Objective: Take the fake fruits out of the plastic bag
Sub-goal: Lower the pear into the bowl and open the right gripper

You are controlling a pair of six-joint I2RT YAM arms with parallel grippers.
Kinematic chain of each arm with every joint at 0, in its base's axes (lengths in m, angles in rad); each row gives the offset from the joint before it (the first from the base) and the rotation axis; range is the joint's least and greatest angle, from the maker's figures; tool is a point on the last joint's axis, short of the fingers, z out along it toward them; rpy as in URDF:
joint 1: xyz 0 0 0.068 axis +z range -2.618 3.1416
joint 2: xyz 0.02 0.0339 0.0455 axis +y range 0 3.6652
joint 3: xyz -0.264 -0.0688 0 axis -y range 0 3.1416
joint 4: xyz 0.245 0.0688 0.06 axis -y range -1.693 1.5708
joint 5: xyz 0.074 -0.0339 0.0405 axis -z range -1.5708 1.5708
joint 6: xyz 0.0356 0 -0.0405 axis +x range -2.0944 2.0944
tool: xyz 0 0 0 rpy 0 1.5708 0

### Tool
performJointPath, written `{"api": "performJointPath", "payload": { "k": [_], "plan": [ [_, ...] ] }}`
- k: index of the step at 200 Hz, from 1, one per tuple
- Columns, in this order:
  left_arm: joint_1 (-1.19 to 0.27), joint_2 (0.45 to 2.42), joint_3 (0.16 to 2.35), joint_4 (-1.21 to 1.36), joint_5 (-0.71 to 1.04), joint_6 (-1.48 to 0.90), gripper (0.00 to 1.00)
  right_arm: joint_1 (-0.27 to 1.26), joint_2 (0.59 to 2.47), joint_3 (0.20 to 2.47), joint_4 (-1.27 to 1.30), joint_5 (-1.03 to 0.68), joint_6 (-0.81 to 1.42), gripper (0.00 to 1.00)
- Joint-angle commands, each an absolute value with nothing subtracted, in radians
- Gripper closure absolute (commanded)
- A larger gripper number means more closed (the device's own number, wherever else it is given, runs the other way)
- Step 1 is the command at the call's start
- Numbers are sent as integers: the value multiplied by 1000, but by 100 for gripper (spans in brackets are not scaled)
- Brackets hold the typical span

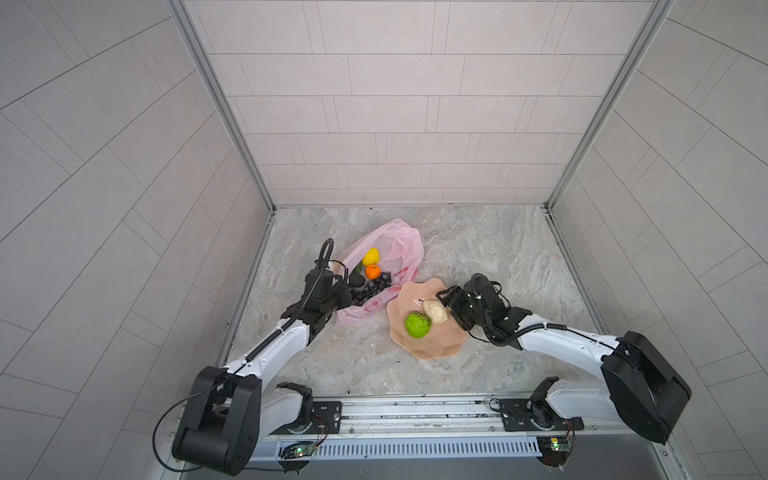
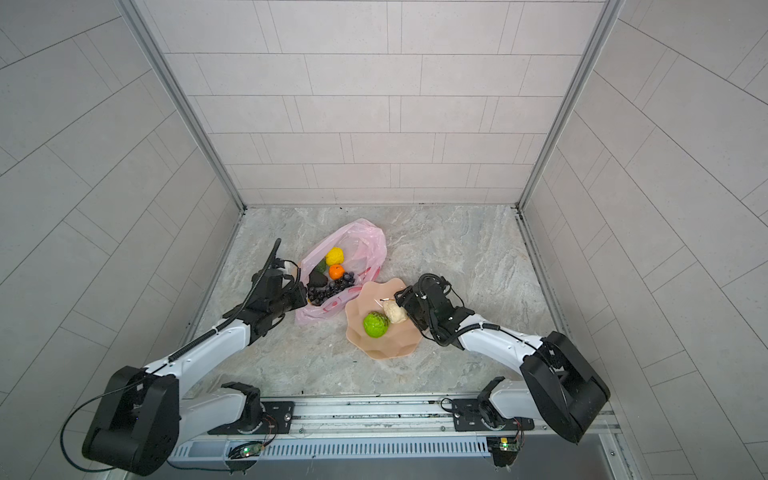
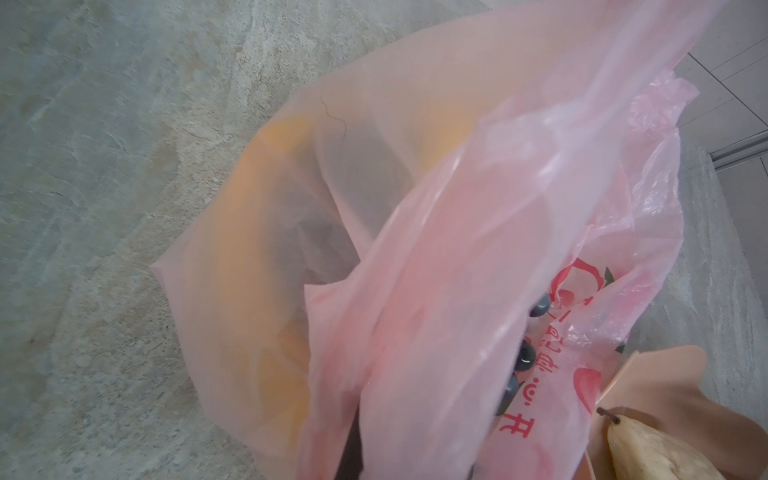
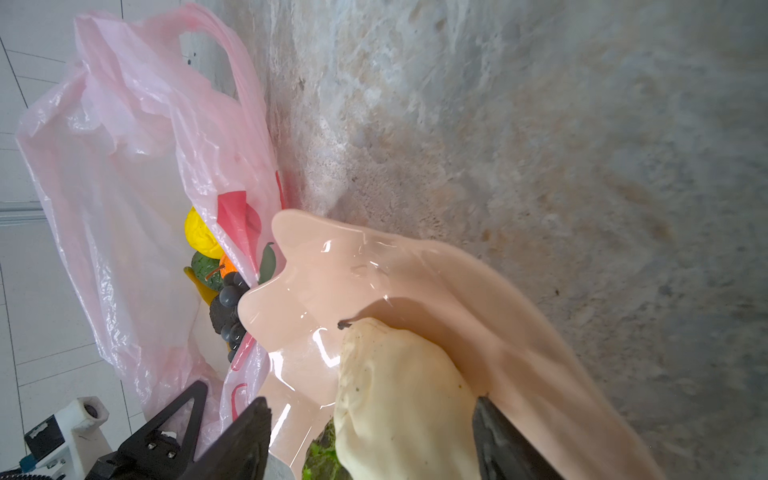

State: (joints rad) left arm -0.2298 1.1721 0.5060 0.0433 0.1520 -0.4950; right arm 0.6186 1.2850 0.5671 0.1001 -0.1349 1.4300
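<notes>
Your right gripper (image 4: 370, 399) is released, jaws spread either side of the pear (image 1: 435, 311), which lies in the peach bowl (image 1: 436, 345). Your left gripper (image 1: 343, 293) looks clenched on the flimsy plastic bag (image 1: 399, 245) just beside the bowl. The grape bunch (image 1: 372, 289) inside looks light and knobbly, so pinch across its middle.

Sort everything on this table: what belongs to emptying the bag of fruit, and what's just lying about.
Belongs to the job: the pink bag; inside it, the yellow fruit, orange, grapes and avocado; already out, the pear and green fruit.

Just lying about: the bowl, unnamed in the job, though both removed fruits sit in it.
</notes>
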Motion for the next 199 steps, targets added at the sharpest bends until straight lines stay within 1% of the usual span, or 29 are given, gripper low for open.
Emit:
{"api": "performJointPath", "payload": {
  "k": [1, 46, 118, 135, 180, 199],
  "plan": [
    [-236, 1165, 529, 34, 149, -474, 98, 639, 1265, 590, 58, -136, 1412, 26],
    [-235, 1165, 529, 32, 146, -472, 98, 679, 1307, 606, 54, -170, 1408, 25],
    [-235, 1168, 530, 36, 147, -472, 98, 733, 1302, 614, 21, -167, 1400, 25],
    [-235, 1167, 530, 35, 146, -472, 98, 735, 1305, 650, 13, -167, 1391, 25],
    [-235, 1165, 529, 33, 145, -473, 98, 732, 1265, 687, -83, -120, 1335, 24],
    [-236, 1169, 531, 34, 147, -472, 98, 732, 1252, 733, -137, -94, 1271, 24]
  ]
}}
